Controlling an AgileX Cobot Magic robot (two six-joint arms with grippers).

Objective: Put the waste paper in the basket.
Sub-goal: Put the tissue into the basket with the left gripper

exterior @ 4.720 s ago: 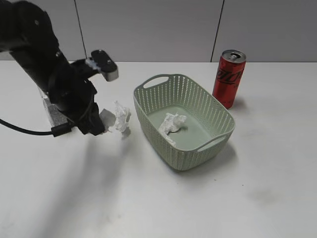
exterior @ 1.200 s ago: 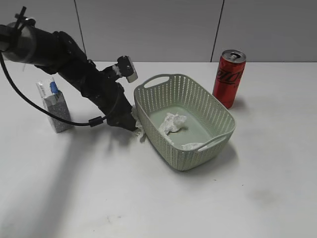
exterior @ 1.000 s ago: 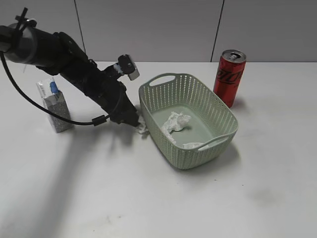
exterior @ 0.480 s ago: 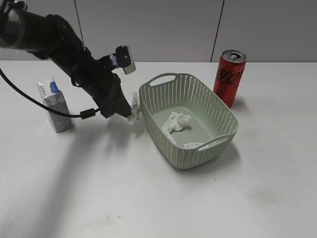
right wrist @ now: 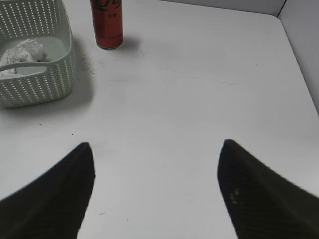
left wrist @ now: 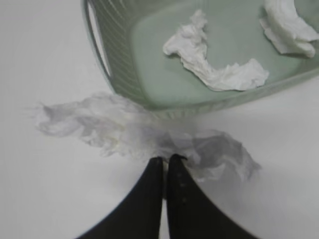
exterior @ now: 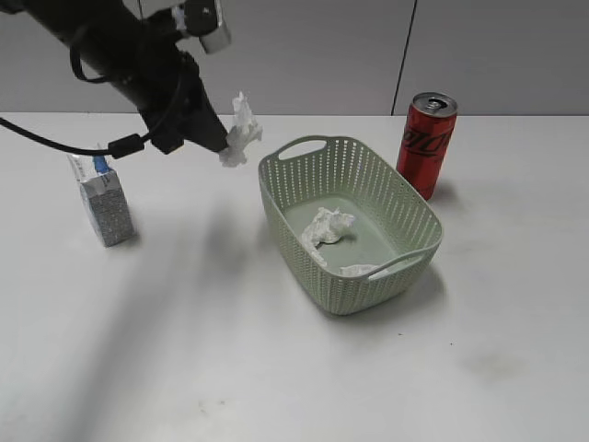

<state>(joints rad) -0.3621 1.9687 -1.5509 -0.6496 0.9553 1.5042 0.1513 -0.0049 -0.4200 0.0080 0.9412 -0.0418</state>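
My left gripper point(exterior: 221, 145) is shut on a crumpled scrap of white waste paper point(exterior: 240, 132) and holds it in the air, left of and above the rim of the pale green basket point(exterior: 419, 216). In the left wrist view the gripper point(left wrist: 165, 158) pinches the scrap point(left wrist: 124, 130) over the table just outside the basket's wall point(left wrist: 119, 59). Two more scraps lie on the basket floor point(exterior: 327, 227) point(exterior: 354, 271). My right gripper point(right wrist: 156, 147) is open and empty over bare table; it is out of the exterior view.
A red soda can point(exterior: 426, 145) stands behind the basket on the right; it also shows in the right wrist view point(right wrist: 106, 23). A small grey-speckled pack with a blue-and-white top point(exterior: 101, 195) stands at the left. The table is white.
My left gripper has closed on the scrap lying beside the basket's left wall and lifted it up and back. The basket was nudged slightly to the right about a second ago.
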